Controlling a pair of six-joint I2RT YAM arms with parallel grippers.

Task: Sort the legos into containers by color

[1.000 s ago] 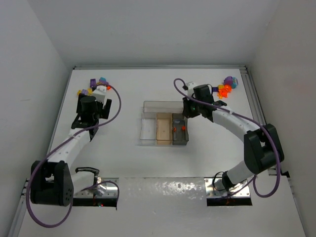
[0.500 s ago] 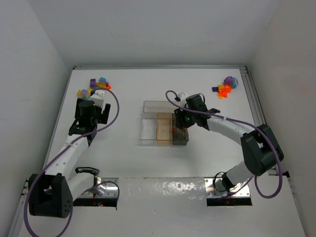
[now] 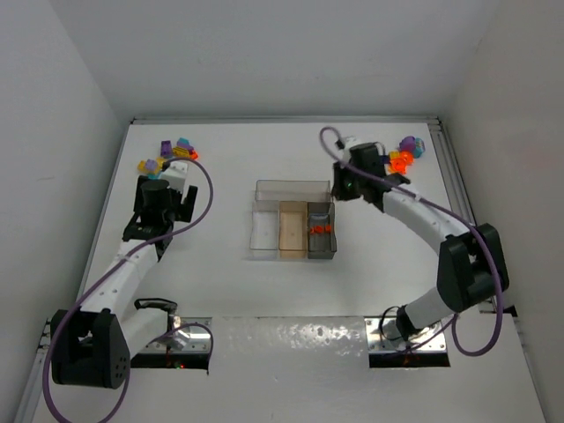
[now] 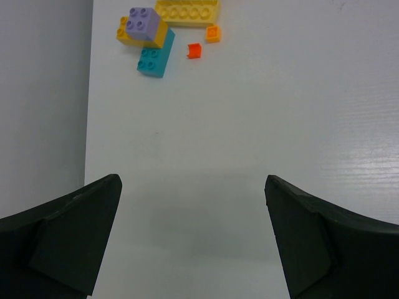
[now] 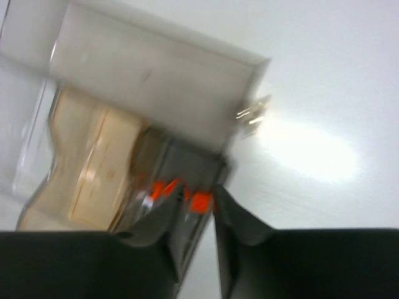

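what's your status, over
left end effector open, empty, short of left lego pile. right end effector fingers close together, blurred, by tray. orange-red legos in grey compartment; right pile unsorted. nothing blocking.

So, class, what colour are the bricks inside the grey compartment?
Orange-red bricks; top external view shows them best.

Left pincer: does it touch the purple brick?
Apart. The left wrist view shows a wide strip of white table between the left pincer and the purple brick.
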